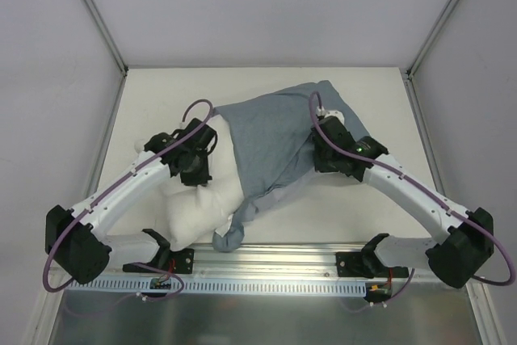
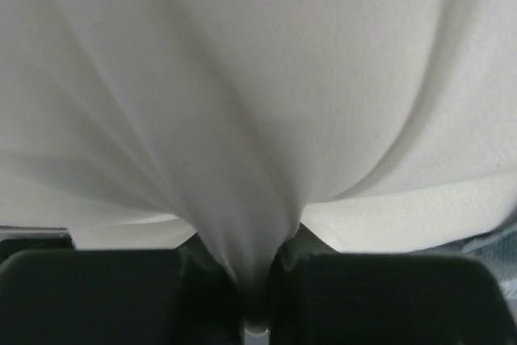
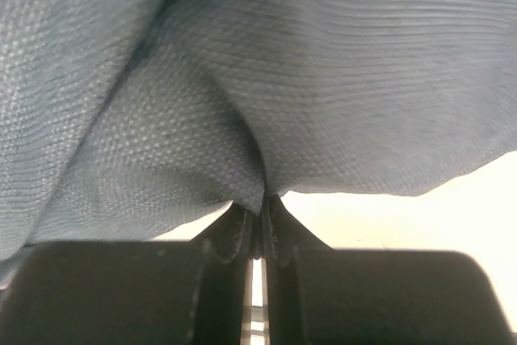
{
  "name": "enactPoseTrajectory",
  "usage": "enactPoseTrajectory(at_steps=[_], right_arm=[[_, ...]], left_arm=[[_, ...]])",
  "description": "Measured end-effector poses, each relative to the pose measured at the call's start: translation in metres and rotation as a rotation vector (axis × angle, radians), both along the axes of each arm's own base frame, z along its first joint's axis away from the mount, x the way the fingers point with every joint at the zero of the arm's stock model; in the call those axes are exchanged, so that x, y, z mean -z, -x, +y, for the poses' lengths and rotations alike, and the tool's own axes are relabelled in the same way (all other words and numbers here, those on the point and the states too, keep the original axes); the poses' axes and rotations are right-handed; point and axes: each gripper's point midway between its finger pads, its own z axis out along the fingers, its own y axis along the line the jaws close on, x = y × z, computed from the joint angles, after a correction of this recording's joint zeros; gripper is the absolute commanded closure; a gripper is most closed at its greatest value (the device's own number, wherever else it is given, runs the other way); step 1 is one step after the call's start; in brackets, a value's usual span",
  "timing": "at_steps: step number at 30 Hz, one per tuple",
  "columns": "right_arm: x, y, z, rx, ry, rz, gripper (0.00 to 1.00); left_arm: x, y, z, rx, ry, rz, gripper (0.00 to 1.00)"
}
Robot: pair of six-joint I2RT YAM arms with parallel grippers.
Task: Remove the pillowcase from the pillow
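Pillowcase [image 1: 275,139] spread at centre, its far corner close to the far edge of the table [image 1: 161,103]; right gripper [image 3: 260,214] clamped on its fabric. Pillow [image 1: 198,208] protrudes near-left, left gripper [image 2: 257,280] pinching its white cloth; open tabletop on both sides.

Overhead looking down, wrists tight on pillow [image 2: 323,78], pillowcase [image 3: 363,78]

— Top view?
— Bright, even light from above; only faint, soft shadows on the table [image 1: 161,94].
— Wrist views?
— Dimmer. The pillow [image 2: 323,78] is blurred, too close to the lens. The pillowcase [image 3: 363,78] weave is sharp mid-frame; both bottom edges go dark and unfocused.
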Motion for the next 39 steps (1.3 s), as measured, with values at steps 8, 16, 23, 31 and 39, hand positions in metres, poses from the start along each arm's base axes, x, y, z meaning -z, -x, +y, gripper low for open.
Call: enactPoseTrajectory(at_steps=[8,16,23,31,39], right_arm=[[-0.039,-0.027,-0.083,0.242,-0.119,-0.092,0.99],[-0.055,-0.029,-0.13,0.389,-0.209,-0.105,0.99],[-0.07,-0.023,-0.141,0.447,-0.282,-0.162,0.99],[-0.039,0.01,-0.157,0.523,-0.273,-0.144,0.05],[-0.103,-0.014,-0.118,0.353,-0.289,-0.257,0.01]], left_arm=[[-0.066,-0.047,0.03,-0.196,0.236,-0.199,1.0],[-0.15,-0.067,0.094,-0.365,0.45,-0.361,1.0],[-0.141,-0.079,0.098,-0.392,0.552,-0.259,1.0],[-0.151,-0.089,0.122,-0.403,0.509,-0.382,0.01],[-0.152,-0.078,0.129,-0.397,0.428,-0.461,0.01]])
